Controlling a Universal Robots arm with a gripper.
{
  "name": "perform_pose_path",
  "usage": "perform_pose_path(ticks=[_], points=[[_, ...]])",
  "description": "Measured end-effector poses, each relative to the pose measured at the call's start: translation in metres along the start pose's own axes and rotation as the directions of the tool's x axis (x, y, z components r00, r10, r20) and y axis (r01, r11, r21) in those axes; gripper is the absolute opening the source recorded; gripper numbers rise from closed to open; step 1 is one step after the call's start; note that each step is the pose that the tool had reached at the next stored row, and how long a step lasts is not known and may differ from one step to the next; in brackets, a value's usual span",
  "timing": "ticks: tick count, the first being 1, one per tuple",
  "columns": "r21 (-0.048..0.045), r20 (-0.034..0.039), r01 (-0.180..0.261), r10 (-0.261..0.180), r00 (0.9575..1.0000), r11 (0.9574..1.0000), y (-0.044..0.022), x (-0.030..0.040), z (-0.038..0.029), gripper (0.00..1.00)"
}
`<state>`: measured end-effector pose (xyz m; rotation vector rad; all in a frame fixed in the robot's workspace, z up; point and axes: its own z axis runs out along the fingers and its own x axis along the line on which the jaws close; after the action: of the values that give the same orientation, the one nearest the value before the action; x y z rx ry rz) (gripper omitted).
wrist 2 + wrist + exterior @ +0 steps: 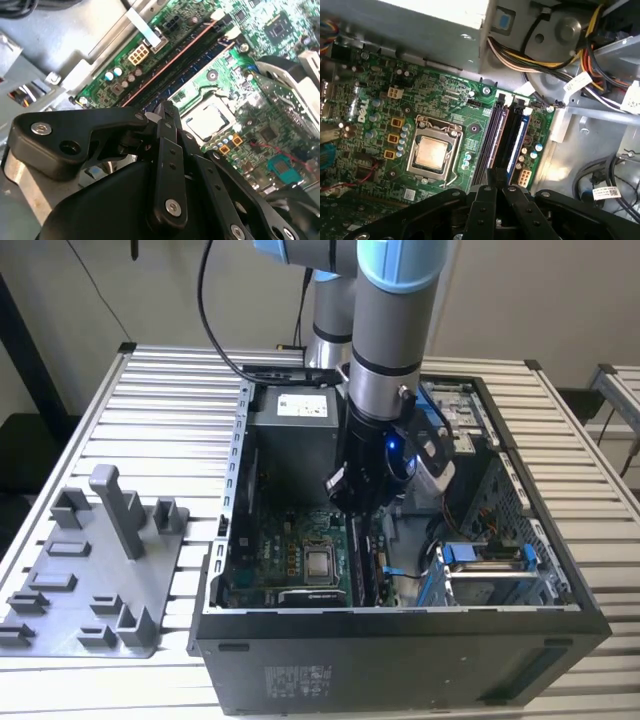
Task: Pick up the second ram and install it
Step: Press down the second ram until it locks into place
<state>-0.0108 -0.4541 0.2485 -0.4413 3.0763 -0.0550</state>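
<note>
Here, in the exterior view, an open computer case (420,640) at centre frame holds a green motherboard (290,565); a grey holder tray (90,580) lies at lower left. The gripper (350,502) is lowered inside the case from the upright arm (385,320).

In the second wrist view, the fingers (167,150) are pressed together above the memory slots (195,55).

In the first wrist view, the second ram (516,145) is seated upright in a slot right of centre, its blue edge visible.

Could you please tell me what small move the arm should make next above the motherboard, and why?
Probably a short, slow descent straight down, keeping alignment. The pincer hangs just over the memory slots beside the processor socket, inside the open computer case. I cannot tell whether it carries the second ram, so any push should be gentle.
</note>
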Motion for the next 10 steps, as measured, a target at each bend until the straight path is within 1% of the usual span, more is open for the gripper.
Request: perform_pose_path(ticks=[2,4,6,10], points=[[-0.0010,0.0009,0.036,-0.036,0.9994,0.9994,0.0000,0.0001,0.0010,0.11],[-0.0021,0.0020,0.072,-0.072,0.9974,0.9974,0.0001,0.0001,0.0020,0.11],[-0.0030,0.0035,0.109,-0.109,0.9940,0.9940,0.0001,0.0001,0.0032,0.11],[-0.0073,0.0077,0.173,-0.173,0.9849,0.9849,0.0004,0.0005,0.0065,0.11]])
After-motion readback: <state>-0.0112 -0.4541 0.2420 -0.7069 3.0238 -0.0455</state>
